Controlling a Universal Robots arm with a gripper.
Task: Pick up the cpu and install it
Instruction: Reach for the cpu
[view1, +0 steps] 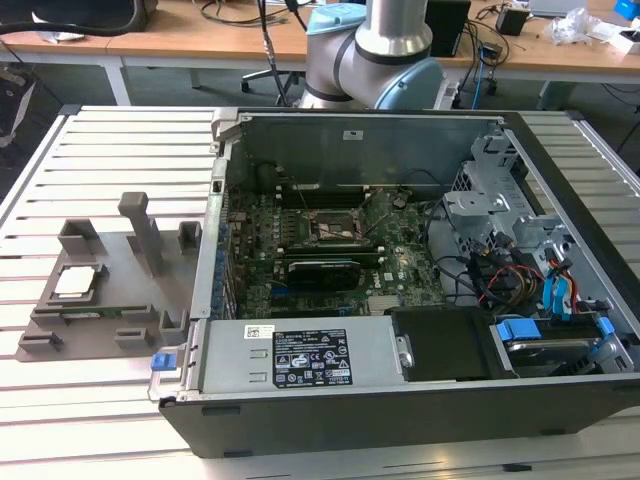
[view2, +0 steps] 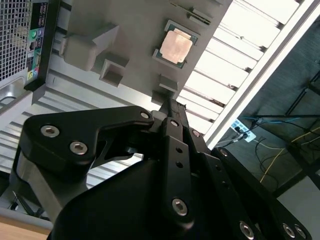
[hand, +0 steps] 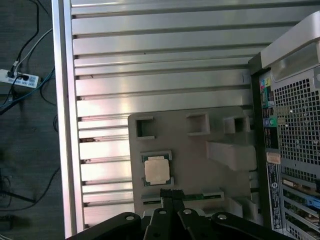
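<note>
Pick-up approach, I judge: the empty gripper (hand: 169, 193), pinched closed, hovers near the cpu (hand: 156, 170) on its tray (hand: 197, 150); grasping needs it opened and centred.

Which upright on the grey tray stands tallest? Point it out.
The narrow post in the middle of the grey tray, to the exterior view's right of the cpu; it rises well above the squat blocks around it.
</note>
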